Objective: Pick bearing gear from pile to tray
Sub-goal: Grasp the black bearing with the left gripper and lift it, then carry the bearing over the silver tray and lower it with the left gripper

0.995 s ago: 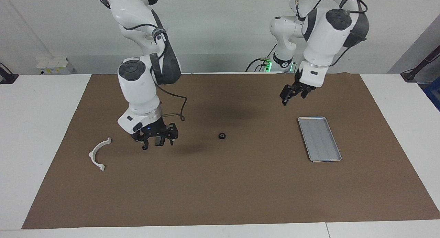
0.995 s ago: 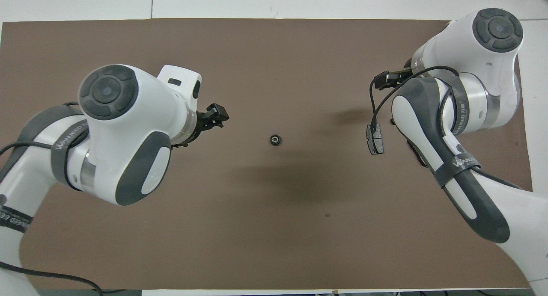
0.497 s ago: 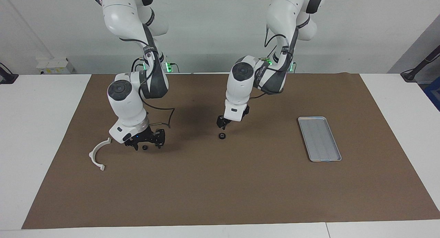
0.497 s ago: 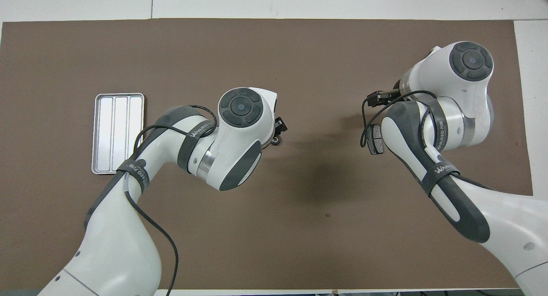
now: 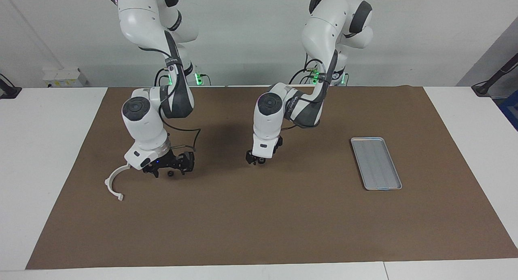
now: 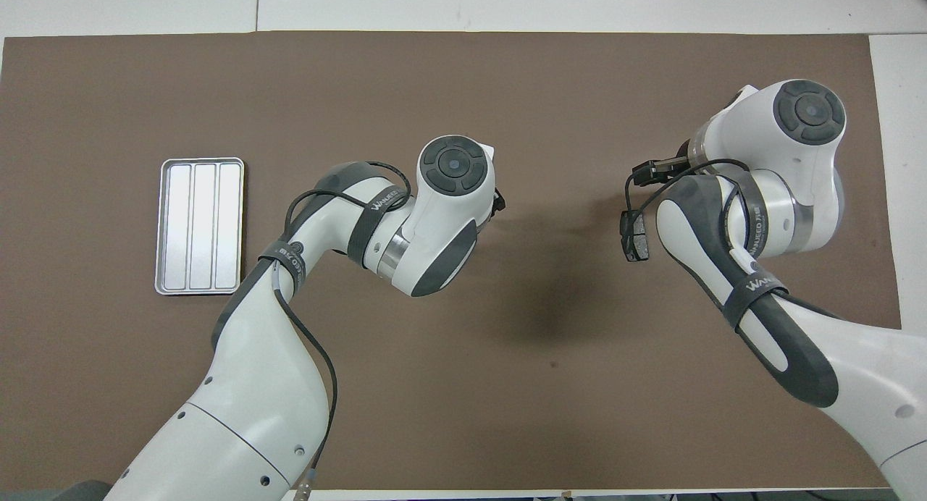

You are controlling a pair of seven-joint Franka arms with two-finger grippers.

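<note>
Facing view: left end effector [image 5: 255, 161] has dropped since 0.5 s ago onto the bearing gear [image 5: 261, 160] mid-table; grip state can't tell. Right end effector [image 5: 170, 170] low by white bracket [image 5: 114, 182], can't tell either. Overhead view: tray [image 6: 199, 226] empty, toward left arm's end; gear hidden.

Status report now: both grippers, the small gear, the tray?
Left gripper down over gear, grasp unconfirmed. Right gripper low at small black piece, beside white bracket. Tray holds nothing, path open.

I see a silver-grey ribbed metal tray [image 5: 376, 163], a white half-ring bracket [image 5: 115, 180], a small black round piece [image 5: 170, 174] and a brown mat [image 5: 259, 223].
</note>
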